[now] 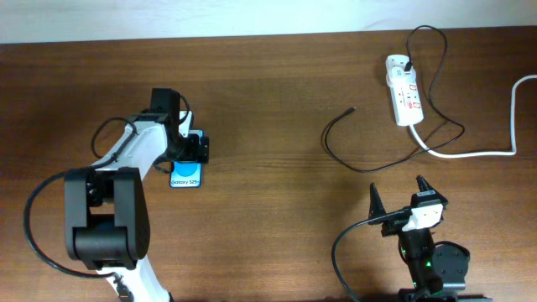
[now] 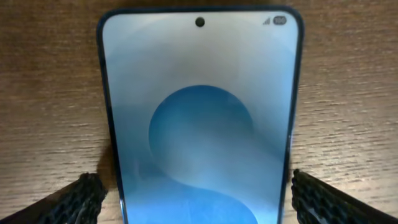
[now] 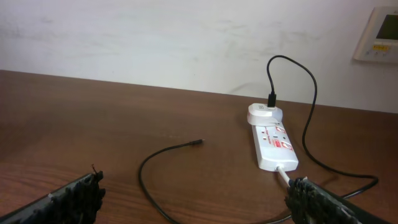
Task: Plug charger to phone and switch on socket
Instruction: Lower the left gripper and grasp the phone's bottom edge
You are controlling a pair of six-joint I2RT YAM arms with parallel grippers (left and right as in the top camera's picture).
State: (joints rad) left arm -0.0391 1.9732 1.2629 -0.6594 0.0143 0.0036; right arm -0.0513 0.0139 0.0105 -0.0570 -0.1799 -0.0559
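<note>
The phone (image 1: 185,174) lies flat on the wooden table at the left, its blue screen (image 2: 199,112) facing up. My left gripper (image 1: 196,150) hovers low over it, open, with a finger (image 2: 81,198) on each side of the phone's long edges and a small gap to each. The charger, a thin black cable (image 1: 329,147), loops on the table with its free tip (image 1: 351,110) lying loose (image 3: 199,142). The white socket (image 1: 404,94) sits at the back right (image 3: 272,140). My right gripper (image 1: 399,195) stands open near the front edge, empty, facing the cable and socket (image 3: 267,125).
A white adapter (image 1: 396,64) carrying the black cable is plugged into the socket's far end (image 3: 264,114). The thick white cord (image 1: 478,153) runs from the socket to the right edge. A wall panel (image 3: 379,34) hangs behind the table.
</note>
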